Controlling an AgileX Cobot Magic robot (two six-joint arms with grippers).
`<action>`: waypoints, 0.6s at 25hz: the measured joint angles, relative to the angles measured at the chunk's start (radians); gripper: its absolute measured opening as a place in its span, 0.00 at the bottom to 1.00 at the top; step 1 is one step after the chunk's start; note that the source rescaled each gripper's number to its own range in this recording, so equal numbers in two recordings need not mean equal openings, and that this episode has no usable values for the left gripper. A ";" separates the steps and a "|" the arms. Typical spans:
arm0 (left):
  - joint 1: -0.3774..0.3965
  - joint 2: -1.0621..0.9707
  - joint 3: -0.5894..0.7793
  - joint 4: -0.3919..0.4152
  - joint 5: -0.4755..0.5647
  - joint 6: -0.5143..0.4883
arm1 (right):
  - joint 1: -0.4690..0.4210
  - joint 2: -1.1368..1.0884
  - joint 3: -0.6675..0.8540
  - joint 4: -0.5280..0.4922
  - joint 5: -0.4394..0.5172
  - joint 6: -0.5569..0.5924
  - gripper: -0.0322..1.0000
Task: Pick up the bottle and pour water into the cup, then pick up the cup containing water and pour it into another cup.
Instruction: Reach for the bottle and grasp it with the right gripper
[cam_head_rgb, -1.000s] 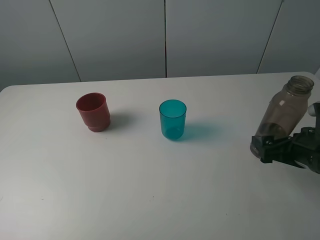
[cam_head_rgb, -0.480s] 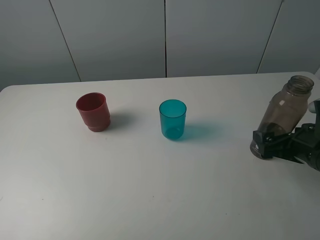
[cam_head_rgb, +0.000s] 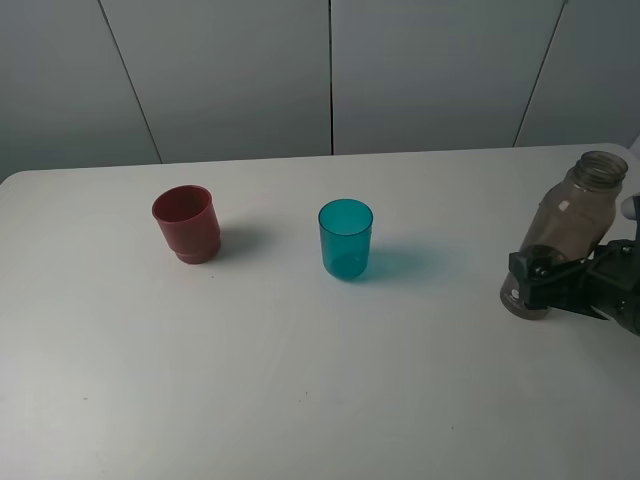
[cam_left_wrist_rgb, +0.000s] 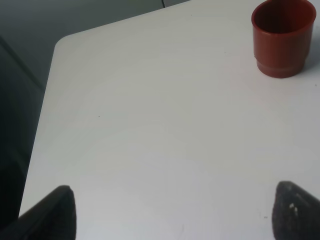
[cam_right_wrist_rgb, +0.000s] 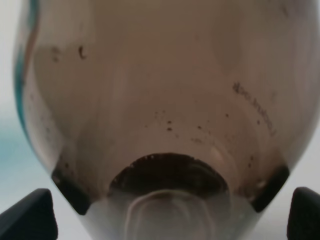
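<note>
The smoky grey-brown bottle (cam_head_rgb: 575, 215) stands uncapped at the table's right edge. My right gripper (cam_head_rgb: 558, 283) is open, its fingers straddling the bottle's lower part. In the right wrist view the bottle (cam_right_wrist_rgb: 160, 100) fills the picture between the gripper's (cam_right_wrist_rgb: 165, 215) two dark fingertips, with small gaps at both sides. The teal translucent cup (cam_head_rgb: 346, 238) stands upright mid-table, left of the bottle. The dark red cup (cam_head_rgb: 187, 223) stands upright further left and also shows in the left wrist view (cam_left_wrist_rgb: 282, 37). My left gripper (cam_left_wrist_rgb: 170, 215) is open and empty over bare table, apart from the red cup.
The white table (cam_head_rgb: 300, 380) carries only the two cups and the bottle. Its left edge and rounded corner (cam_left_wrist_rgb: 55, 45) show in the left wrist view. A grey panelled wall (cam_head_rgb: 330, 70) stands behind the table's far edge.
My right gripper has moved up and in along the bottle's lower part, from just in front of its base. The bottle and both cups have not moved.
</note>
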 joint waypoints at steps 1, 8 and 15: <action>0.000 0.000 0.000 0.000 0.000 0.000 | 0.000 0.000 0.000 0.000 -0.002 0.000 0.99; 0.000 0.000 0.000 0.000 0.000 0.000 | 0.000 0.001 0.000 0.013 -0.014 -0.004 0.99; 0.000 0.000 0.000 0.000 0.000 0.000 | 0.000 0.001 0.000 0.022 -0.026 -0.004 1.00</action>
